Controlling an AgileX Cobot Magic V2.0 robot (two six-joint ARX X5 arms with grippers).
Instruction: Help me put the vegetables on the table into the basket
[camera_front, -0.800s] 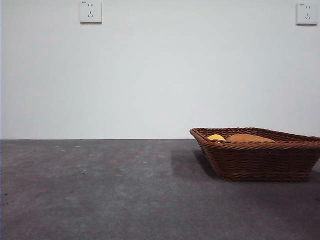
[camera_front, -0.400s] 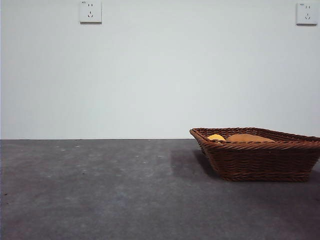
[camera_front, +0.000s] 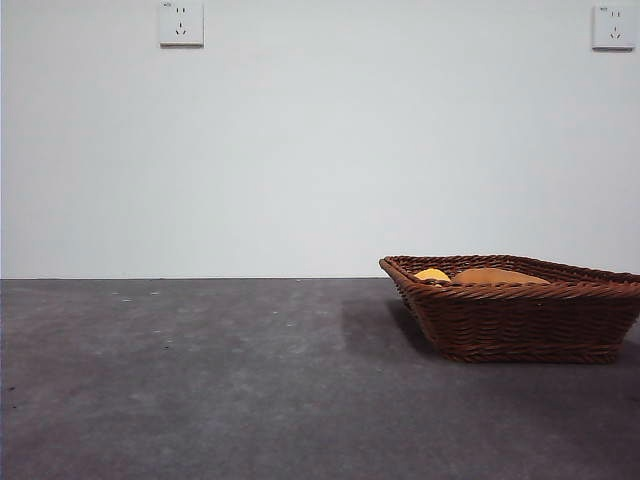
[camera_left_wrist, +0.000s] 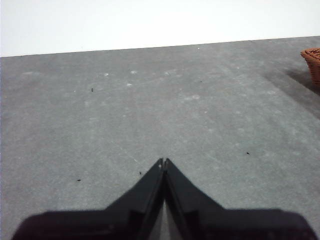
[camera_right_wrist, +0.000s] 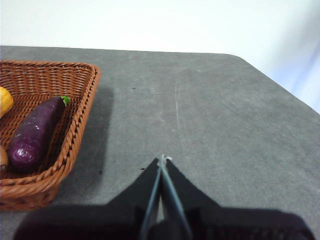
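Left gripper (camera_left_wrist: 163, 162): from my station I read its jaws pressed together, holding nothing, poised over bare table (camera_left_wrist: 150, 100); only a corner of the basket shows at the edge of this wrist view.
Table, open part: no vegetable lies on it in any of my three views.
Basket (camera_front: 520, 325): sits on the right side of the front view, upright, flat on the table.
Corn (camera_front: 432, 274): yellow top just showing over the basket rim, inside.
Potato (camera_front: 497, 276): brown hump beside the corn, also inside.
Eggplant (camera_right_wrist: 34, 134): lying lengthwise in the basket, green stem end toward the far wall; hidden by the rim in the front view.
Right gripper (camera_right_wrist: 162, 161): jaws closed tip to tip, empty, just beside the basket over bare table.
Progress: I judge the task finished; all three items are in the basket and nothing looks left to collect.
Surface: dark grey, matte, mottled, with pale scuffs and a few specks.
Room: plain white wall behind, with two wall sockets (camera_front: 181, 23) high up.
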